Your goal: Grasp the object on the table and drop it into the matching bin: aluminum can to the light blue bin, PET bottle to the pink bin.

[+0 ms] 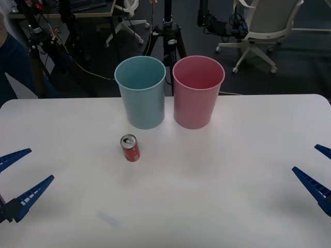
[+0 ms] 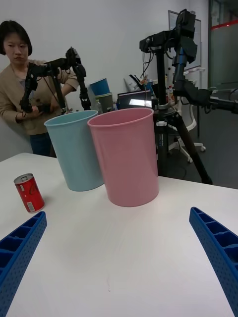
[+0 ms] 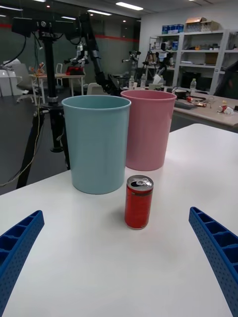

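We see small red aluminium can (image 1: 130, 148) upright on white tabletop (image 1: 217, 181), just before tall light blue plastic bin (image 1: 140, 92). Left gripper (image 1: 19, 177), right gripper (image 1: 319, 173) both spread, empty, well apart from can. Risk: finger clips can, topples it.

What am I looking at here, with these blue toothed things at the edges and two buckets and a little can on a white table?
This is a two-armed robot seen through three cameras. One camera sits above the arms and looks down at the wide white table. The other two ride on the wrists, so each shows its own arm's blue ribbed fingers at the bottom corners.

The blue toothed things are the grippers: the left gripper at the table's left edge, the right gripper at the right edge. Both are open and hold nothing.

On the table stand a tall round light blue plastic bin and a same-shaped pink plastic bin, side by side. A small red drinks can with a silver top stands upright in front of the blue bin, nearer the left gripper.
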Controlling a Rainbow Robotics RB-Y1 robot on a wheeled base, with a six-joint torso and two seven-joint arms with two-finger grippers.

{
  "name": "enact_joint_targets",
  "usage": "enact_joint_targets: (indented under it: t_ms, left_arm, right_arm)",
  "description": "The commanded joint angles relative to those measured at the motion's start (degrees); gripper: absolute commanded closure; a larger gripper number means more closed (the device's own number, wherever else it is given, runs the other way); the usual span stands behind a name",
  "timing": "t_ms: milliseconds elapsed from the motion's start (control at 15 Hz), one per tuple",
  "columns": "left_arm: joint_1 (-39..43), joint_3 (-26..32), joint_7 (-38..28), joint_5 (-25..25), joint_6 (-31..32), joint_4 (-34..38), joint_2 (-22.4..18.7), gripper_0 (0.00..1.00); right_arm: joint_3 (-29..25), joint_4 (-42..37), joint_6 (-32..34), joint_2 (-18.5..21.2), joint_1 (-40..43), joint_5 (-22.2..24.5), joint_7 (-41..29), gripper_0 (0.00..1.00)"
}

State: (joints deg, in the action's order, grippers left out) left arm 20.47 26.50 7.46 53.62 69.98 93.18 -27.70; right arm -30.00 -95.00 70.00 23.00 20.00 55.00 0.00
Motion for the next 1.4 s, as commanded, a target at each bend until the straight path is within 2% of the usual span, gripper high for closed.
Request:
enact_joint_targets:
  t_ms: [67, 533, 867, 1067, 1400]
  left_arm:
    - [-0.4, -2.2, 2.5, -0.1, -0.1, -1.2, -0.3, 0.00]
    - [-9.2, -10.5, 16.5, -0.5, -0.3, -15.6, -1.5, 0.00]
    - [-15.8, -16.6, 19.0, -0.5, -0.7, -23.7, -1.4, 0.00]
    - [-17.4, -20.4, 23.3, -0.8, -5.2, -24.4, -0.9, 0.00]
    - [-19.5, -25.7, 23.9, -0.8, -11.4, -24.5, 1.5, 0.00]
  right_arm:
    - [0.0, 0.0, 0.0, 0.0, 0.0, 0.0, 0.0, 0.00]
    - [0.0, 0.0, 0.0, 0.0, 0.0, 0.0, 0.0, 0.00]
    - [0.0, 0.0, 0.0, 0.0, 0.0, 0.0, 0.0, 0.00]
    - [0.0, 0.0, 0.0, 0.0, 0.0, 0.0, 0.0, 0.00]
    - [0.0, 0.0, 0.0, 0.0, 0.0, 0.0, 0.0, 0.00]
